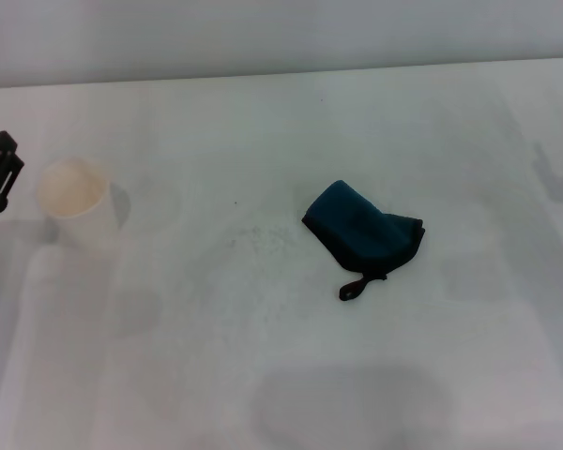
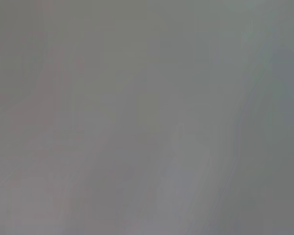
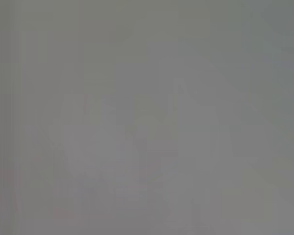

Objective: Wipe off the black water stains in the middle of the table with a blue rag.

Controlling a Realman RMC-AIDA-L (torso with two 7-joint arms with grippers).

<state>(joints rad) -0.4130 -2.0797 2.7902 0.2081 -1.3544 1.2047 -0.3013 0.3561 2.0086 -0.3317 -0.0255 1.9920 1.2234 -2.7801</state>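
White table (image 1: 263,375): blue rag (image 1: 361,230) untouched, arms moving.

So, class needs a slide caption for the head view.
Blue rag lies crumpled on white table, right of faint specks; paper cup stands far left.

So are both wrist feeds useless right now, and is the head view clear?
Both wrist views are featureless grey, nothing readable. The head view is hazy but usable: the rag, the cup and faint specks show on the table, with soft shadows.
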